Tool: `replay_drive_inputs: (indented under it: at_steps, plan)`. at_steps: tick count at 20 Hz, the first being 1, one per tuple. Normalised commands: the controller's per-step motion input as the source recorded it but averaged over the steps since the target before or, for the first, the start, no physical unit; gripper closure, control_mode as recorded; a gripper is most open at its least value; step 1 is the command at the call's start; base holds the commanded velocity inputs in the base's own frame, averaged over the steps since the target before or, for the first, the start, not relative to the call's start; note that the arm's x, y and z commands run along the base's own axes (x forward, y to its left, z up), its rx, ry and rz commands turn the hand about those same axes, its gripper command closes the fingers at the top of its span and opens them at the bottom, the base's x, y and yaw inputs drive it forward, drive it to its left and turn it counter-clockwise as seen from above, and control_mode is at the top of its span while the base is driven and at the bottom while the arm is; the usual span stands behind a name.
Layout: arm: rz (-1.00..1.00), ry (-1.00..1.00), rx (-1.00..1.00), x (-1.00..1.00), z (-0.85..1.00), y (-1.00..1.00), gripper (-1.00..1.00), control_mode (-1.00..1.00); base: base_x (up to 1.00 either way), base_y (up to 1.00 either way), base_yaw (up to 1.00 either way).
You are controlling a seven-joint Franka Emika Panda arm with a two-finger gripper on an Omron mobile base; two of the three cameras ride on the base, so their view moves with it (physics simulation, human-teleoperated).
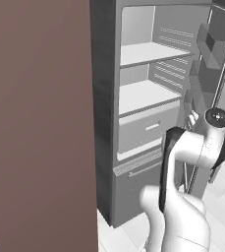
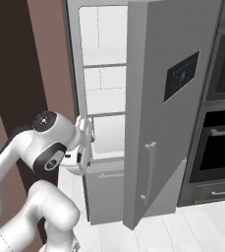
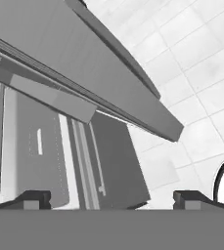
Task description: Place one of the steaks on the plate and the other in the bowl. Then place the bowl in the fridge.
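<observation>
The tall grey fridge (image 1: 104, 98) stands open, its white shelves and drawer bare. Its door (image 2: 163, 98), with a dark display panel, swings out to the right. My gripper (image 2: 88, 141) hangs in front of the lower shelves, between the cabinet and the door, and peeks out past my wrist (image 1: 192, 118). In the hand view the gripper (image 3: 112, 200) is open, its fingertips (image 3: 35, 199) far apart with nothing between them. That view looks down along the fridge's lower front (image 3: 40, 146) and the door's bottom edge. The steaks, the plate and the bowl are out of view.
A dark wall oven (image 2: 222, 142) stands right of the fridge. A tall red-brown panel (image 1: 35, 123) closes the left side. Grey door bins (image 1: 212, 49) line the inside of the open door. White floor tiles (image 3: 196, 73) lie below.
</observation>
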Motion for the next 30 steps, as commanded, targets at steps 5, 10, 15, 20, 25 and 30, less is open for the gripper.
replay_drive_inputs:
  at_steps: [5,10,15,20,25,30]
  plan:
    - [-0.08,-0.05,0.00,0.97,-0.35,-0.26,-1.00,-1.00,0.00,0.00,0.00]
    - [0.00,0.00,0.00,1.00,-0.14,-0.65,-1.00,-1.00,0.00,0.00,0.00]
    - [0.01,0.09,0.02,1.00,0.00,-0.89,-1.00,-1.00,0.00,0.00,0.00]
    - [0.04,0.06,0.01,0.93,0.00,-0.82,-1.00,-1.00,0.00,0.00,0.00]
    - [0.00,0.00,0.00,0.13,-0.07,-1.00,-1.00,-1.00,0.00,0.00,0.00]
    - [-0.03,0.00,0.03,0.00,-0.18,-1.00,-1.00,-1.00,0.00,0.00,0.00]
